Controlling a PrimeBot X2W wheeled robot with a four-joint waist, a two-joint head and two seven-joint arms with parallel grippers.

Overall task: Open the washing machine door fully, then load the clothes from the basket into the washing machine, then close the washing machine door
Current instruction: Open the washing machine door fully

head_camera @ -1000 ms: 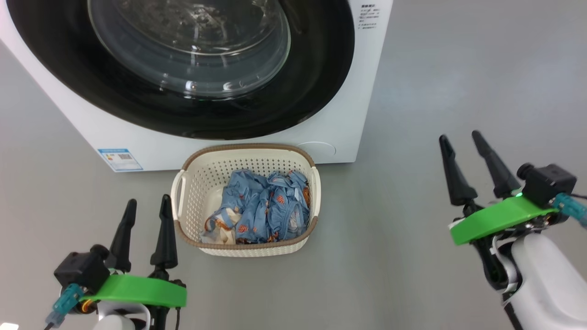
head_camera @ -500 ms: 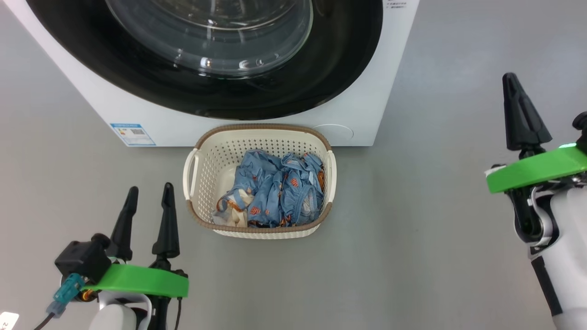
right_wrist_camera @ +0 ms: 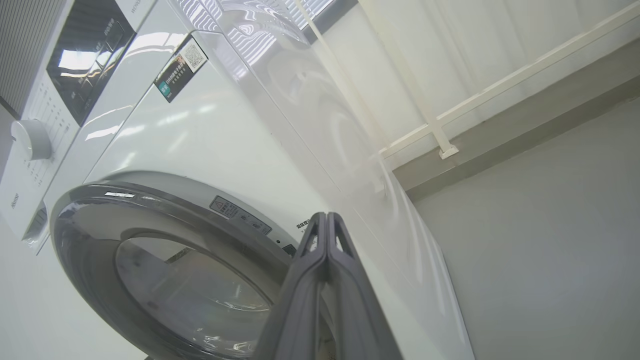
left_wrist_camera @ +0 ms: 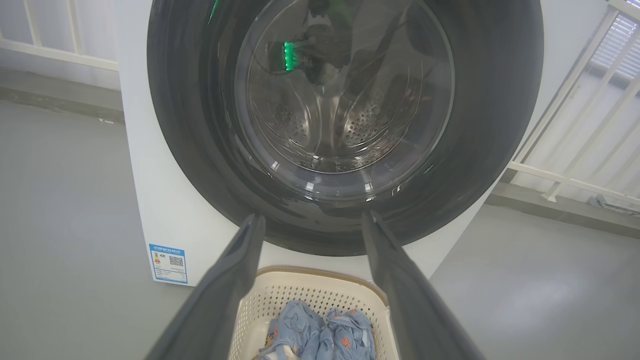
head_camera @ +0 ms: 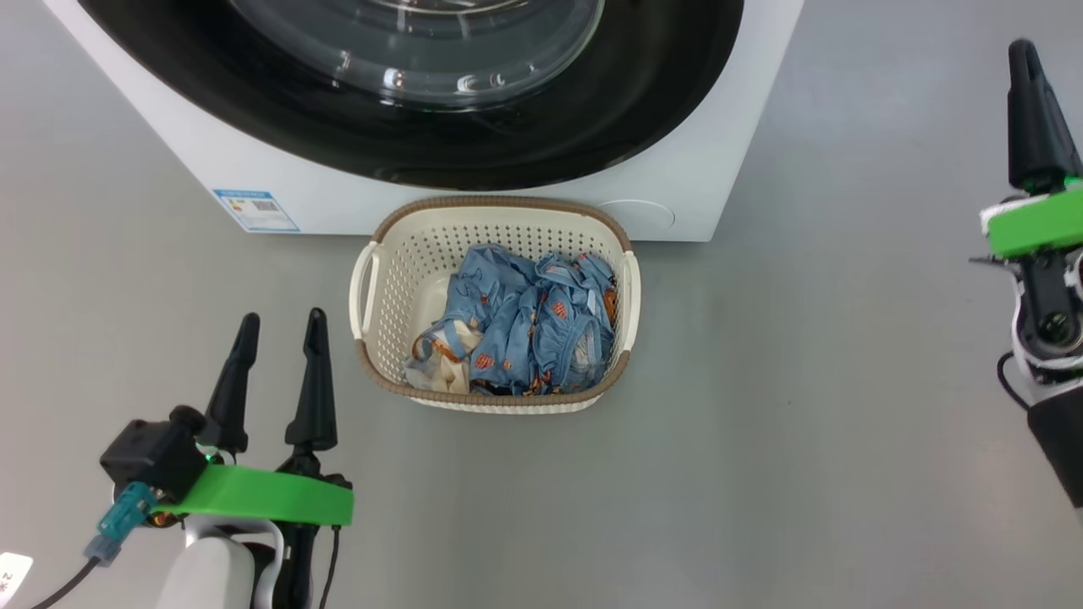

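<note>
The washing machine (head_camera: 744, 127) stands at the top of the head view with its glossy black washing machine door (head_camera: 423, 144) closed; the steel drum shows through the glass (left_wrist_camera: 345, 100). On the floor in front sits the basket (head_camera: 499, 205), with the light-blue clothes (head_camera: 525, 330) piled inside. My left gripper (head_camera: 282, 320) is open, low and left of the basket, pointing at the door (left_wrist_camera: 312, 220). My right gripper (head_camera: 1019, 46) is raised at the far right; its fingers are pressed together, empty (right_wrist_camera: 326, 216), beside the door's right edge (right_wrist_camera: 150, 240).
Grey floor (head_camera: 804, 381) spreads right of and in front of the basket. A blue sticker (head_camera: 255, 209) marks the machine's lower left corner. A white knob (right_wrist_camera: 30, 140) sits on the control panel. A white railing (left_wrist_camera: 575, 150) runs along the wall behind the machine.
The head camera has shifted, so the machine and basket sit higher in the picture. My right gripper has risen forward and rightward, and its fingers have closed. The left gripper has barely moved.
</note>
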